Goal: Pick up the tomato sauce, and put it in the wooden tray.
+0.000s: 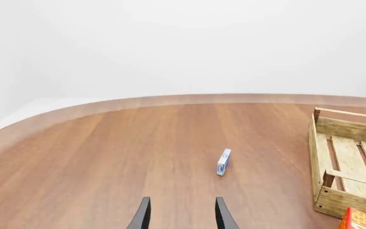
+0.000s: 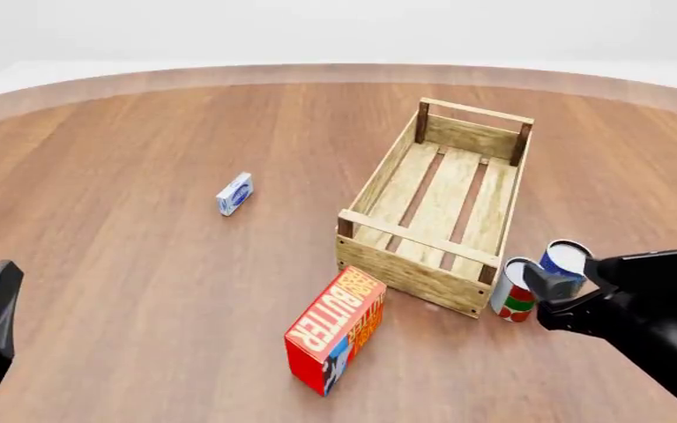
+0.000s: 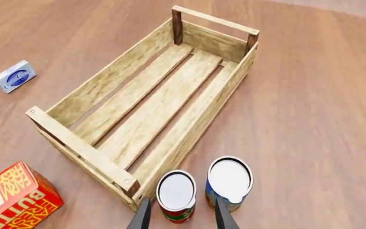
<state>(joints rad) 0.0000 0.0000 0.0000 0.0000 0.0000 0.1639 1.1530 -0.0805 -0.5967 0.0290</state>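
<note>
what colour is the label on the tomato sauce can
Red, white and green on the tomato sauce, clearest in the front view.

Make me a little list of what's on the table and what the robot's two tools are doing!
tomato sauce: upright, outside the tray's near corner, between the right tool's fingers
blue-and-yellow can: upright, beside the tomato sauce
wooden tray: nothing inside it
butter box: red, in front of the tray
small blue-and-white box: left of the tray
right tool: open, around the tomato sauce
left tool: open, holding nothing
</note>
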